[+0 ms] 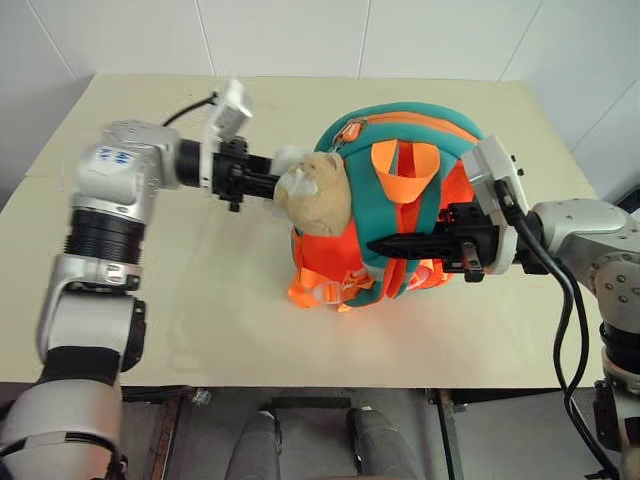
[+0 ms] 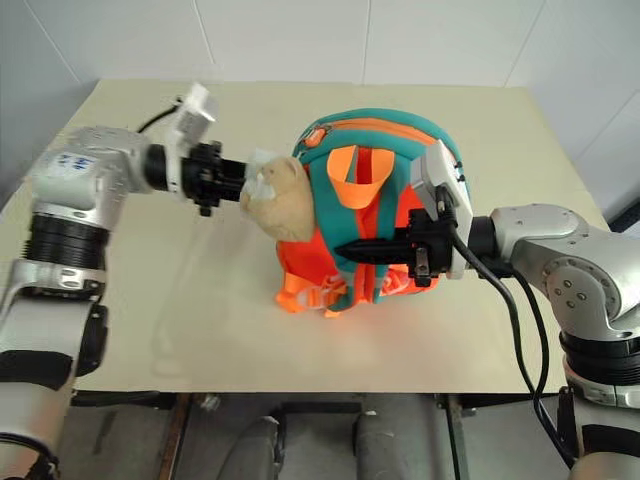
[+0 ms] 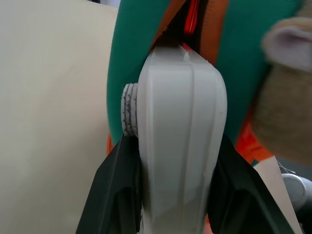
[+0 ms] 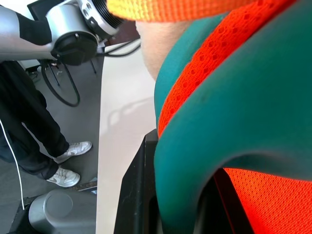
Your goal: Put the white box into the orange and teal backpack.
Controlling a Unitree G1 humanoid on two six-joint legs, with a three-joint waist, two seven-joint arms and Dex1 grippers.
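White box (image 3: 181, 141) is pinched edge-on in L gripper (image 3: 175, 195), long axis pointing along the fingers at the zip gap of the orange and teal backpack (image 1: 400, 215), just ahead. R gripper (image 1: 400, 244), on backpack's opposite side, is clamped on a teal strap (image 4: 234, 122). Backpack stands mid-surface (image 1: 200, 300); L arm nearer the opening.

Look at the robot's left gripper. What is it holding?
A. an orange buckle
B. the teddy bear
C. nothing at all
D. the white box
D. In the left wrist view, the left gripper has its two black fingers clamped on the sides of the white box, whose far end points at the orange and teal backpack.
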